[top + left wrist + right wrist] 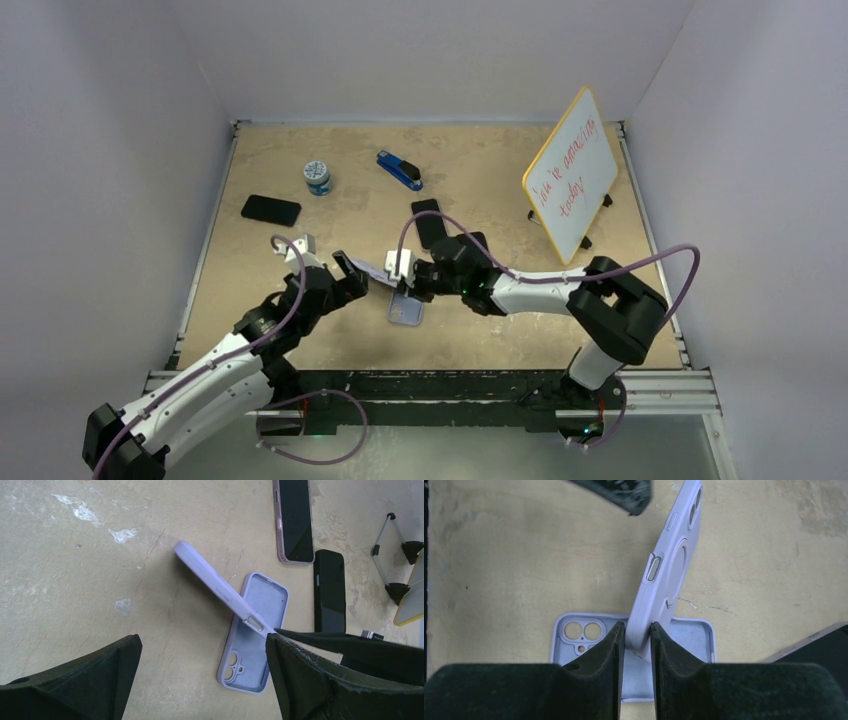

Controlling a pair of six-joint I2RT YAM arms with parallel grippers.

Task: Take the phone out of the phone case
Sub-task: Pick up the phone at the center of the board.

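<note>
The right gripper is clamped on one end of the lilac-cased phone, held on edge just above an empty lilac case lying flat on the table. The phone's long axis runs level, with its camera end pointing at the left gripper, whose fingers stand wide apart.

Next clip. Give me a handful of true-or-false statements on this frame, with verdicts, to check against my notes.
1. The right tool clamps the raised lavender case. True.
2. The left tool is shut on that case. False: it is open and holds nothing.
3. An empty lavender case lies on the table, open side up. True.
4. The whiteboard lies flat. False: it stands propped up at a tilt.
5. The blue stapler sits towards the table's far side. True.
</note>
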